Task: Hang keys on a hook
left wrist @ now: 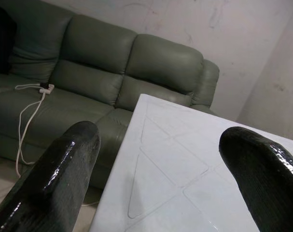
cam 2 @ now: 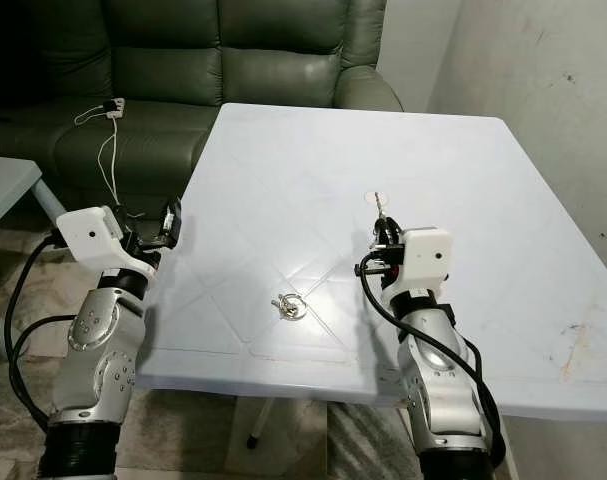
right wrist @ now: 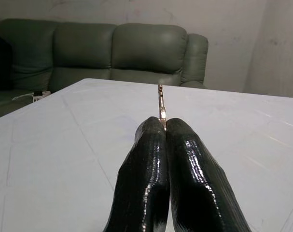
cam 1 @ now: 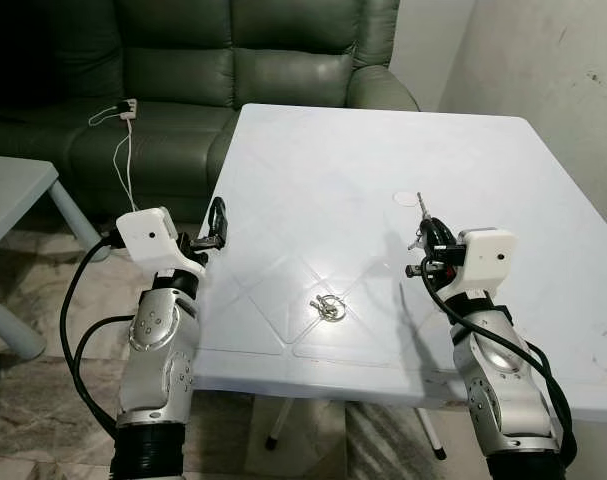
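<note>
R gripper (right wrist: 164, 126): our jaws are pinched together on a thin metal key (right wrist: 160, 102) that sticks out past the tips, held well above the white table (cam 1: 383, 160). L gripper (left wrist: 158, 145): jaws wide apart, nothing btwn them, hovering at the table's left edge w/ the green sofa (cam 1: 183, 60) behind. A 2nd bit of metal, a ring w/ something on it (cam 1: 329, 307), lies on the table btwn our arms, near the front edge.

Risks: the grip is only on the key's end, so it could twist or slip out if we swing fast. We may also be leaving part of the bunch behind.

Hard to tell: no hook that we can make out. Whether ring & key belong together is unclear.
</note>
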Motion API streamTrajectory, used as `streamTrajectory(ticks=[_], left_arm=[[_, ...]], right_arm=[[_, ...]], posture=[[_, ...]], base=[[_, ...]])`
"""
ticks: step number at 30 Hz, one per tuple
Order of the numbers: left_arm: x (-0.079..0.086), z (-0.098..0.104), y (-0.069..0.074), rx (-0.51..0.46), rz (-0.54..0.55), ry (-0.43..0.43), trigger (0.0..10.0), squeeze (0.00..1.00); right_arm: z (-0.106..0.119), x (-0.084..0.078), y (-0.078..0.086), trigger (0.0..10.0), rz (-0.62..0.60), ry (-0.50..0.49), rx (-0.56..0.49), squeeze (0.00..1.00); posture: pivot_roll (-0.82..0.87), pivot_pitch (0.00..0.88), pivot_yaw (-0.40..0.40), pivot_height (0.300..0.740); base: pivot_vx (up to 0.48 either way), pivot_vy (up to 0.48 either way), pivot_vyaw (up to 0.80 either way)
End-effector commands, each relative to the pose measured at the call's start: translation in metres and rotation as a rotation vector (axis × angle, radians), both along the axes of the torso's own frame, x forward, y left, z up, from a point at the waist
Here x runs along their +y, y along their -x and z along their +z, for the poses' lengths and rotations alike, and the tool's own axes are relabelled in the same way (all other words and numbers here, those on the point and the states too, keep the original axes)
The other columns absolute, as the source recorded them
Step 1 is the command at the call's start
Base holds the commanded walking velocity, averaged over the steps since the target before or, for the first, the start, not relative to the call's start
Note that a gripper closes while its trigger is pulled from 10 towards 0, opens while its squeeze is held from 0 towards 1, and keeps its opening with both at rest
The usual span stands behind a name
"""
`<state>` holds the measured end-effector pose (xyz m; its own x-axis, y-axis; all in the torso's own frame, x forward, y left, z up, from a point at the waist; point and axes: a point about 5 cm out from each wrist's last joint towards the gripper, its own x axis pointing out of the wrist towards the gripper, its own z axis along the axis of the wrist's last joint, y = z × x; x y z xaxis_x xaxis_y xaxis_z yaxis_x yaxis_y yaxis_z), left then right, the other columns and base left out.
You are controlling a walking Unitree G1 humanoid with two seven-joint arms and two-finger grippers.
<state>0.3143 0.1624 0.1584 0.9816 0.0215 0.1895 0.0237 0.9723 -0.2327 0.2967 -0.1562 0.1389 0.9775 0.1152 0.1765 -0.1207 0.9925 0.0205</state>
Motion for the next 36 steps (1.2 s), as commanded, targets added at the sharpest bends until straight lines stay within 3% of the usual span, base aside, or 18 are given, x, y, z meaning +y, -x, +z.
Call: streamTrajectory(ticks=[1,36], left_arm=[[-0.0016,0.0013,-0.0022,-0.007,-0.008,0.011,10.0,0.00],[-0.0042,-0.0005,-0.0018,-0.010,-0.015,0.032,10.0,0.00]], right_arm=[[0.0020,-0.0035,-0.0019,10.0,-0.016,0.008,-0.009,0.00],[-0.0002,0.0007,0.0005,10.0,0.007,0.012,0.002,0.00]], posture=[[-0.04,0.000,-0.040,0.740],[-0.04,0.000,-0.054,0.740]], base=[[0.000,0.000,0.00],[0.000,0.259,0.00]])
